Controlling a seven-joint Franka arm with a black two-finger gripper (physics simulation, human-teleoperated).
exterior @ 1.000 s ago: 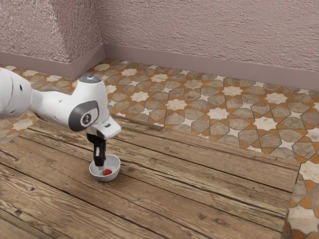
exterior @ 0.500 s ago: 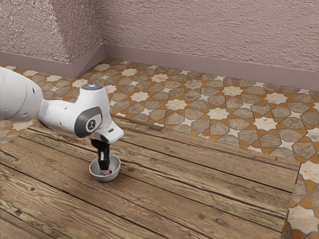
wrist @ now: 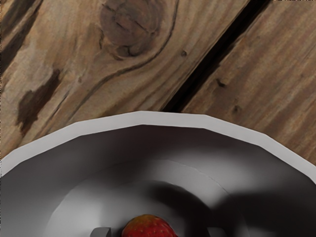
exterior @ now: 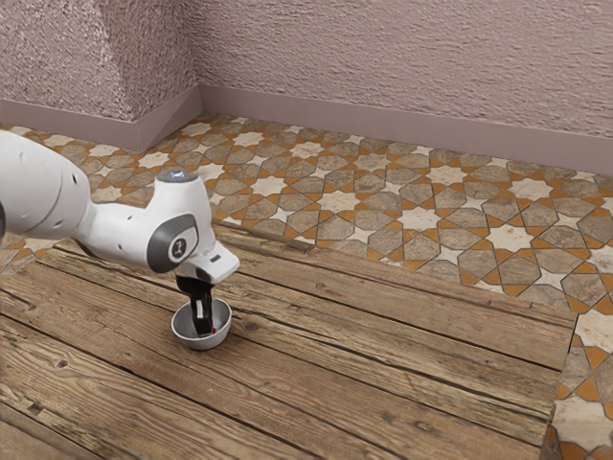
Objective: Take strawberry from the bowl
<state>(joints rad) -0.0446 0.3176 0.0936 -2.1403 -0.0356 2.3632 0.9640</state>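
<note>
We see our black two-finger gripper [exterior: 203,332] pointing down inside the round bowl of light grey, smooth material [wrist: 140,118], which stands upright on the table of brown wooden planks [exterior: 383,369]. The fingers [wrist: 101,232] are apart, one at each side of the small red strawberry [wrist: 148,228]. In the wrist view we see a gap between each finger and the fruit, and the strawberry is in the bowl.

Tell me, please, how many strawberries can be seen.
1. The strawberry lies inside the bowl, between the open fingers. In the exterior view they cover part of the bowl's inside, so another may be hidden.
</note>
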